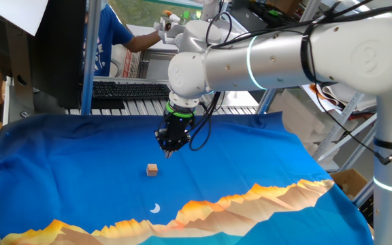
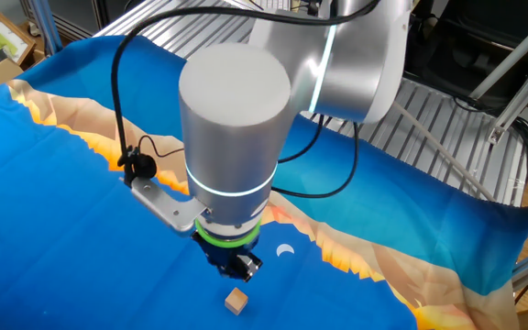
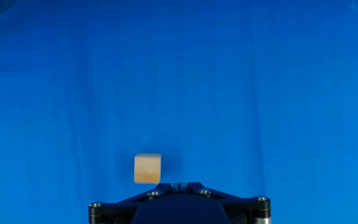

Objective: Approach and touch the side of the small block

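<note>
gripper: fingers pressed together, empty, just beside small block
advice: ease sideways into block's side, don't topple

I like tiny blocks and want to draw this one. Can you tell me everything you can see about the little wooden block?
The small block is a tiny light-brown cube that looks like plain wood, with smooth, unmarked faces. It sits flat and upright on the blue cloth, all by itself. Nothing touches it. The gripper, black and shut, hangs close beside and a little above it, with a gap between them. A small white crescent mark on the cloth lies apart from it.
</note>
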Robot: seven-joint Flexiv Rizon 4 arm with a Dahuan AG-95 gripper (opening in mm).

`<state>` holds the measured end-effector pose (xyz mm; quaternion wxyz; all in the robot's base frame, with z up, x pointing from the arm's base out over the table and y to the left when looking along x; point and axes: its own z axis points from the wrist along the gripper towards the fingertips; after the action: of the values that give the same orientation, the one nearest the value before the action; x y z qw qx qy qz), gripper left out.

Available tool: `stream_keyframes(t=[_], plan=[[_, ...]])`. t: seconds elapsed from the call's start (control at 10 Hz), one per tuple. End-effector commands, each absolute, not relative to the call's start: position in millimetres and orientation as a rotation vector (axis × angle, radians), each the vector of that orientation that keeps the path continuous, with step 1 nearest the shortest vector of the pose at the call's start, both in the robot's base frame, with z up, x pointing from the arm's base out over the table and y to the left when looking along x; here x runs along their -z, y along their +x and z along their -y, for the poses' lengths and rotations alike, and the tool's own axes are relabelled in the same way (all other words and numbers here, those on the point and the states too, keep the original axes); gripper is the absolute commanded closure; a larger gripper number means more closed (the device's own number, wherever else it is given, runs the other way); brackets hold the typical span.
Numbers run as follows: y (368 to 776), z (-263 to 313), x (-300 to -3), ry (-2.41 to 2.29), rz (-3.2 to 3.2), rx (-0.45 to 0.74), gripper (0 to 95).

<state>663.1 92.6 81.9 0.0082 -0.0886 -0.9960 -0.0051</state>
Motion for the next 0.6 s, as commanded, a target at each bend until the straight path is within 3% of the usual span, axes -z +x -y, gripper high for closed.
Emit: stream_keyframes(t=[0.1,0.6], plan=[[667.8,-100.0,-77.9,-0.359,3.094,0.045,95.0],[679.0,-126.4,-85.3,-0.491,3.051,0.021,95.0]])
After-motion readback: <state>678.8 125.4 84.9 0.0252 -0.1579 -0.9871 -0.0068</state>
